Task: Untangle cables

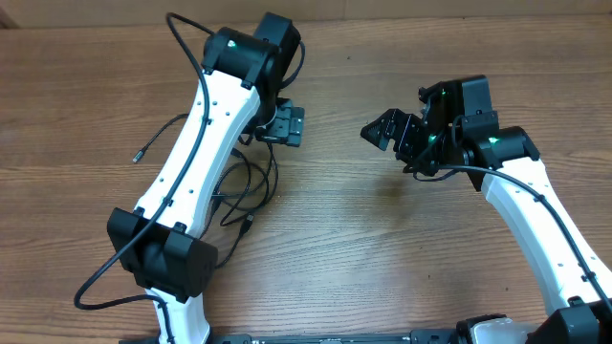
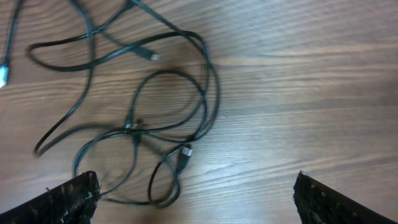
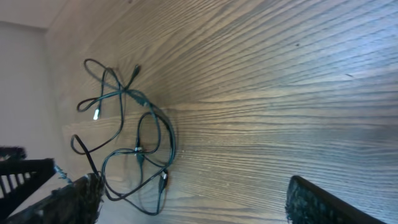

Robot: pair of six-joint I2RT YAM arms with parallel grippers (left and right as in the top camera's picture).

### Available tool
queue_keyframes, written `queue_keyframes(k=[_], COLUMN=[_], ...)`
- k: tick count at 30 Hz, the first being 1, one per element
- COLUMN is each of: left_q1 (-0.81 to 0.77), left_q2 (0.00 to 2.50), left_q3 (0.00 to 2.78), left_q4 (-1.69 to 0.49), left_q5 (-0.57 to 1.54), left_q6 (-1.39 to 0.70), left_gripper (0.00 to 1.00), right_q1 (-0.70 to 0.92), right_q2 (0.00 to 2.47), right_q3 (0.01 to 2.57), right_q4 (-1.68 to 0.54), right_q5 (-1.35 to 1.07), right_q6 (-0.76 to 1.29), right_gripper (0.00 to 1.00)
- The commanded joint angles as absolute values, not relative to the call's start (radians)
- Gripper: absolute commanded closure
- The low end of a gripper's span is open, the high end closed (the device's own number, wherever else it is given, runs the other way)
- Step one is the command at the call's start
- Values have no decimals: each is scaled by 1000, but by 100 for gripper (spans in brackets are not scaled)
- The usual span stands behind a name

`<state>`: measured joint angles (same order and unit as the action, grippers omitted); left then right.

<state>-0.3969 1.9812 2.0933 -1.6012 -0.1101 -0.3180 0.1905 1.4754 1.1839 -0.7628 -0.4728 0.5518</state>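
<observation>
Over the desk (image 1: 382, 268), the left end effector (image 2: 196, 205) hangs spread and empty well above the cables (image 2: 134, 127), probably placed to pick a strand. The right end effector (image 1: 382, 132), also spread, sits well apart. Loops cross near a plug (image 2: 185, 155).

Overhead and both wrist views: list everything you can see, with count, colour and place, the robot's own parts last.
cables: a few, exact count unclear; thin, black; tangled in loose loops on the table, partly under the left arm
plug ends: several; silvery; one lying apart at the left of the tangle
table: one; brown wood grain; fills every view
left arm: one; white with black joints; over the cables
right arm: one; white with black joints; right side
left gripper: one; black; open, well above the cables
right gripper: one; black; open, over bare wood
</observation>
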Motion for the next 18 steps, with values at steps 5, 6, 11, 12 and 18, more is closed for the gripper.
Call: queue_keyframes(k=[5, 6, 11, 12, 18], left_q1=[-340, -339, -350, -354, -376], left_q2=[1967, 1967, 1967, 1967, 1967], left_q3=[2098, 2098, 2093, 2089, 2020], left_q4=[-1655, -1665, -1690, -1690, -1690], left_q5=[-167, -163, -81, -62, -66], left_q6=[-408, -408, -383, -381, -422], left_gripper=[0, 0, 0, 1, 1], right_q1=[187, 187, 187, 187, 187], right_q2=[1464, 1466, 1474, 1475, 1482], right_q3=[1199, 1199, 1199, 1199, 1199], right_q4=[-773, -773, -773, -774, -798], right_q5=[-403, -400, -394, -393, -392], right_q6=[541, 540, 522, 512, 461], right_gripper=[0, 0, 0, 0, 0])
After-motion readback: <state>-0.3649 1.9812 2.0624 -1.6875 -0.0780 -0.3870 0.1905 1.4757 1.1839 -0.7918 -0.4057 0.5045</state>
